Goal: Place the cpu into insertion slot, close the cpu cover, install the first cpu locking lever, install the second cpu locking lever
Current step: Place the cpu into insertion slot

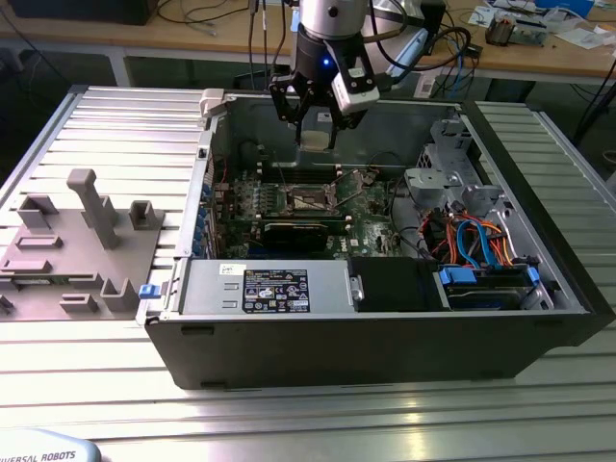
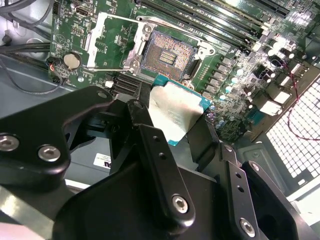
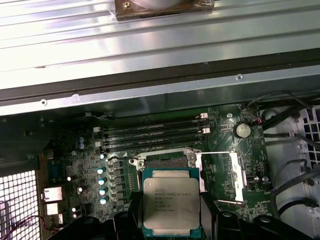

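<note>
— Where is the chip at this moment?

— The small flat square cpu point(image 1: 318, 141) with its dull silver top hangs in the air inside the open grey and black metal computer case point(image 1: 385, 356), above the green motherboard point(image 1: 371, 219) and close to the case's far wall. The black two-fingered pincer point(image 1: 316, 130) is clenched on it, with one finger on each of two opposite edges.

— And the socket?

— The small square dark insertion slot point(image 3: 167, 162), framed in silvery metal, lies bare on the board. In the first wrist view the cpu shows just beside it, apart from it and not seated. The thin silvery square cpu cover point(image 2: 95, 32), with a window cut through it, is swung open off the slot. It lies on the side toward a round silver coin battery point(image 2: 72, 61).

— What crowds that spot?

— Long narrow black memory slots point(image 3: 150, 132) run along another side of the slot. A column of small shiny capacitors point(image 3: 101, 181) stands on the side opposite the cover.

— And further out?

— Toward the exterior view's right are a silvery metal drive cage point(image 1: 443, 164) and blue and orange cables point(image 1: 476, 241). A silver power-supply box point(image 1: 265, 289) lines the case's near wall. The case rests on a ribbed aluminium tabletop point(image 1: 96, 385), and a grey plastic fixture point(image 1: 87, 231) stands at the exterior view's left.
</note>
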Tool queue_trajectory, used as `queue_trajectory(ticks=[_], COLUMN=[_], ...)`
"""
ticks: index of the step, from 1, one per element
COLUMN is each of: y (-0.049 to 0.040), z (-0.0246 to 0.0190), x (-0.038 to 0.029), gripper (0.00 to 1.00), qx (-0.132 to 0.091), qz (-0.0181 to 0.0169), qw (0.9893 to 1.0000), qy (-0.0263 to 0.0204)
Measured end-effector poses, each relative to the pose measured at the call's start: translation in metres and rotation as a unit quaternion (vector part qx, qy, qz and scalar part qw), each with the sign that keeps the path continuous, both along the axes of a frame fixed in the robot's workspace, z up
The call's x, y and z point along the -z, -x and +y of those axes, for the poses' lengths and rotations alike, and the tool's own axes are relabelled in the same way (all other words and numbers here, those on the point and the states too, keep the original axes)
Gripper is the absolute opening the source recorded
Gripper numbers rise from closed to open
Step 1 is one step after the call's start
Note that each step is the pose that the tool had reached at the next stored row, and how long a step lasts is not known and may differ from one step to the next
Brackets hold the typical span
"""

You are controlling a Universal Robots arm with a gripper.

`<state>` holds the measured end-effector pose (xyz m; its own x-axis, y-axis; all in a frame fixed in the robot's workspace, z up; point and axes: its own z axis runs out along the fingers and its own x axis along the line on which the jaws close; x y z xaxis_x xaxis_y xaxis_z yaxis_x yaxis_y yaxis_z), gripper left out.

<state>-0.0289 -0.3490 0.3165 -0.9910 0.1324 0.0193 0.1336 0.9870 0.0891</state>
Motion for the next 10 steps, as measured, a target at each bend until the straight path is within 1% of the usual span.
queue_trajectory(ticks=[10], y=[0.0], z=[0.0], x=[0.0002], gripper=[0.54], qx=[0.005], qz=[0.0], qw=[1.0], qy=[0.0])
